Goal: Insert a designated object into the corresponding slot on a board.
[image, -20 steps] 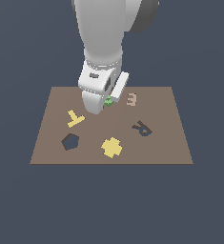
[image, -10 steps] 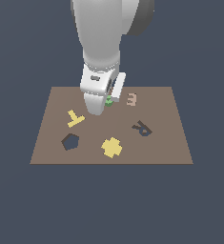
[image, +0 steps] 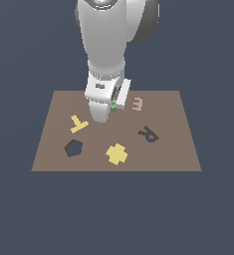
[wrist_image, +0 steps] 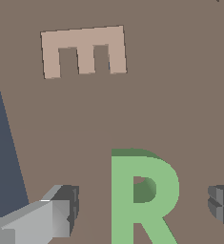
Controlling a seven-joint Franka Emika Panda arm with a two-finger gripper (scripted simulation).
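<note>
Green R block lies flat on the brown board right between my fingers, and my gripper is spread wide with a gap on both sides, so nothing's clamped. Just past it is the pinkish E block. The dark R slot sits off toward the exterior view's right, apart from me.

The end effector straddled the green R block with a clear gap on each side of it. The pink E block lay apart, bare board between them. Toward the R slot nothing stood in the way.
</note>
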